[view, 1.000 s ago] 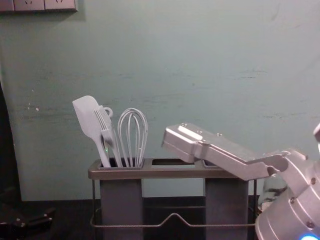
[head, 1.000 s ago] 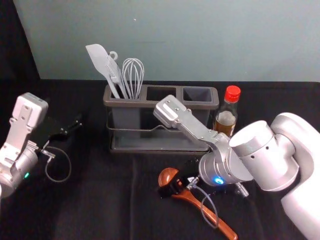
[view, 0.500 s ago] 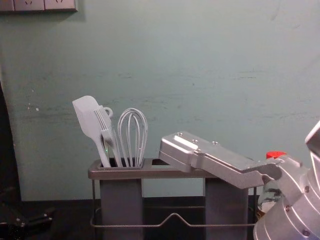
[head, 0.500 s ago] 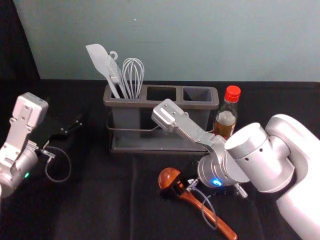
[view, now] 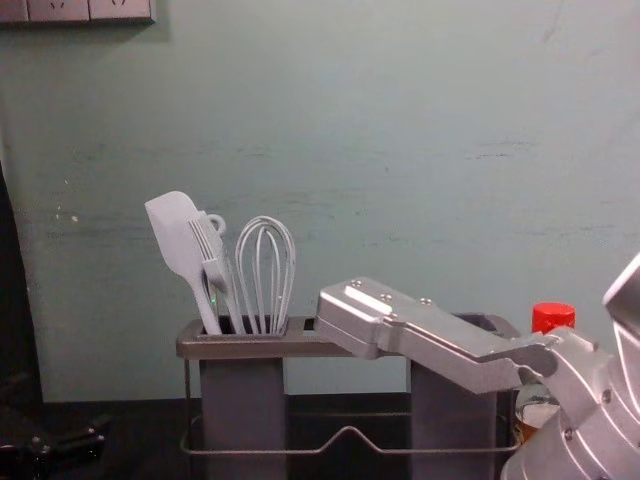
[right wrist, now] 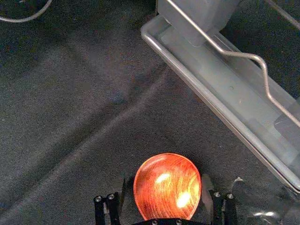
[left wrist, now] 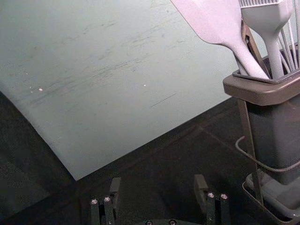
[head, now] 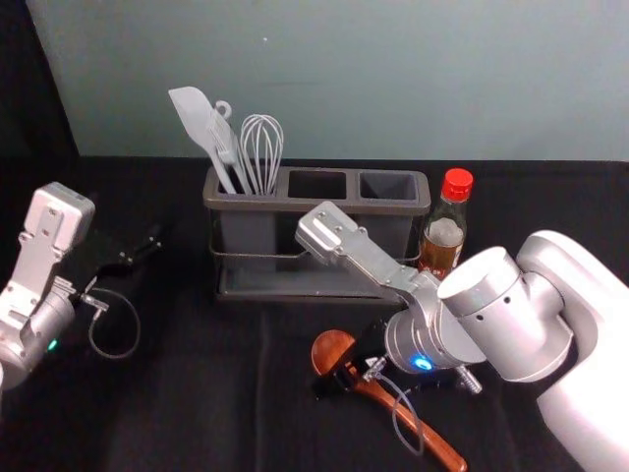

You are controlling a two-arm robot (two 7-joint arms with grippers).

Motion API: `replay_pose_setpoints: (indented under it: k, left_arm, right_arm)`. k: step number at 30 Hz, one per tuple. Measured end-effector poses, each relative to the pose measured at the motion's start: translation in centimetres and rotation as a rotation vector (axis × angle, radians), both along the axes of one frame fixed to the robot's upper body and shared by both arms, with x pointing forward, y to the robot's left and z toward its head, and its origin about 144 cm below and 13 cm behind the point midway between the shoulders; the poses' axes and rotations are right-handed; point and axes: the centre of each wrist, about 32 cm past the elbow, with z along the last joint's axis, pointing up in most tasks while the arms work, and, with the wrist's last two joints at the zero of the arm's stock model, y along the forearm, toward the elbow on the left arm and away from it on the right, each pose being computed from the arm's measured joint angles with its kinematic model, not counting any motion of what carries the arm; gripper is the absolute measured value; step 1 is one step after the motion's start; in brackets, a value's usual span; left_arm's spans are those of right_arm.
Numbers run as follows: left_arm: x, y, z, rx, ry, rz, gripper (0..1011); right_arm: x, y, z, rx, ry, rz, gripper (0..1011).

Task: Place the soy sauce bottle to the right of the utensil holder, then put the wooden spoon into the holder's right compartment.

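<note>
Out in front of the utensil holder (head: pixel 257 203), the wooden spoon (head: pixel 328 351) lies on the tabletop (head: pixel 197 413). My right tool (right wrist: pixel 165 180) straddles it, spread wide, holding nothing; the left tool (left wrist: pixel 158 185), parked off to the left, is also spread and empty. I expect light, stiff, slightly slippery wood, so I'd pinch its handle (head: pixel 440 449) close behind the bowl (right wrist: pixel 167 190).

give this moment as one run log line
right gripper: open, straddling wooden spoon; soy sauce bottle: standing right of utensil holder; right compartment: no spoon yet; left gripper: open, left of holder
</note>
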Motion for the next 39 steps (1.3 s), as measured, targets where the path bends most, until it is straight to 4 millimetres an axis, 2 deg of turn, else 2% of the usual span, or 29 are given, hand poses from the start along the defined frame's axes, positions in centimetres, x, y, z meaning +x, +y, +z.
replay_pose_setpoints:
  k: [12,17,18,23,32,39]
  left_arm:
    - [0.0,0.0,0.0,0.000,0.000,0.000,1000]
    - [0.0,0.0,0.0,0.000,0.000,0.000,1000]
    - [0.0,0.0,0.0,0.000,0.000,0.000,1000]
    - [0.0,0.0,0.0,0.000,0.000,0.000,1000]
    - [0.0,0.0,0.0,0.000,0.000,0.000,1000]
    - [0.0,0.0,0.0,0.000,0.000,0.000,1000]
  right_arm:
    - [0.1,-0.1,-0.4,0.004,0.002,0.009,998]
    - [0.0,-0.3,-0.4,0.011,-0.004,0.002,917]
    - [-0.1,-0.3,-0.3,0.015,-0.007,-0.001,870]
    - [-0.7,-0.8,0.1,0.035,-0.026,-0.010,837]
    - [-4.1,-3.9,1.3,0.165,-0.176,-0.042,836]
    - [-7.8,-6.3,0.9,0.280,-0.402,-0.060,837]
